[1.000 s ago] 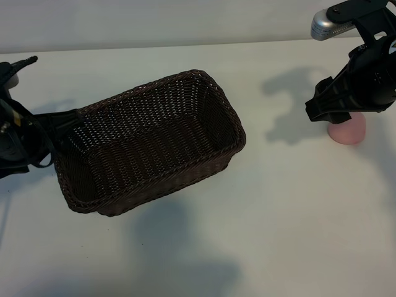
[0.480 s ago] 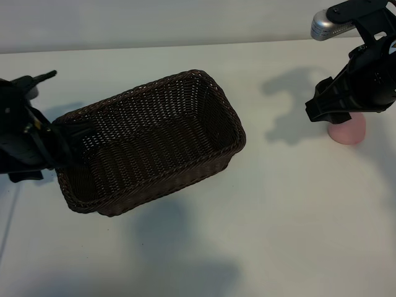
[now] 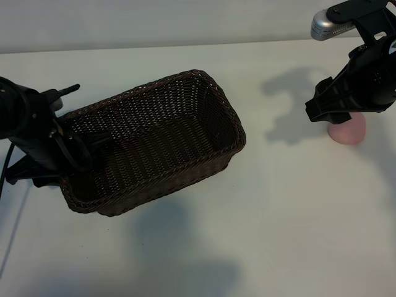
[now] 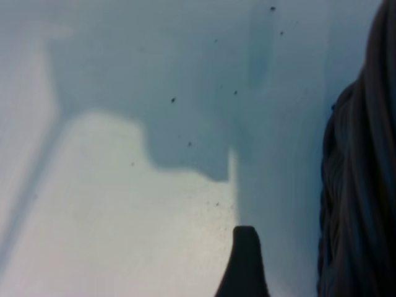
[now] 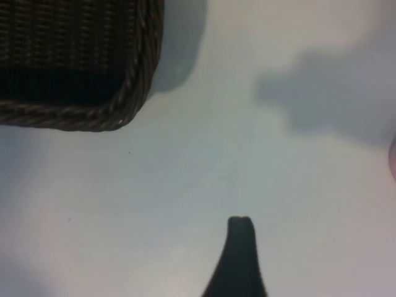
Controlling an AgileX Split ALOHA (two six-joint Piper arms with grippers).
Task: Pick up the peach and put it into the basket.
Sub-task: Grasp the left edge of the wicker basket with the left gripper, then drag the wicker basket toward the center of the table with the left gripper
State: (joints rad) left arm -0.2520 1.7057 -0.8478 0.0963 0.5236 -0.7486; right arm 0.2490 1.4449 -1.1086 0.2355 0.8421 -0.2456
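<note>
Two arms stood at a white desk (image 3: 260, 204). Item one: peach (image 3: 348, 132), pale pink, lay on the desk at the exterior view's right, well apart from the basket, partly hidden behind the right tool (image 3: 323, 110), which hung over it with jaws wide, gripping nothing. Item two: basket (image 3: 154, 139), dark brown wicker, empty, left of centre. Left tool (image 3: 68, 162) sat low at the basket's left end, jaws wide, holding nothing.

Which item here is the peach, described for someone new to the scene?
Start at the big dark wicker basket on the white table. Look toward the right arm: the peach sits partly behind its pincer, the only small, smooth, pale pink thing.
</note>
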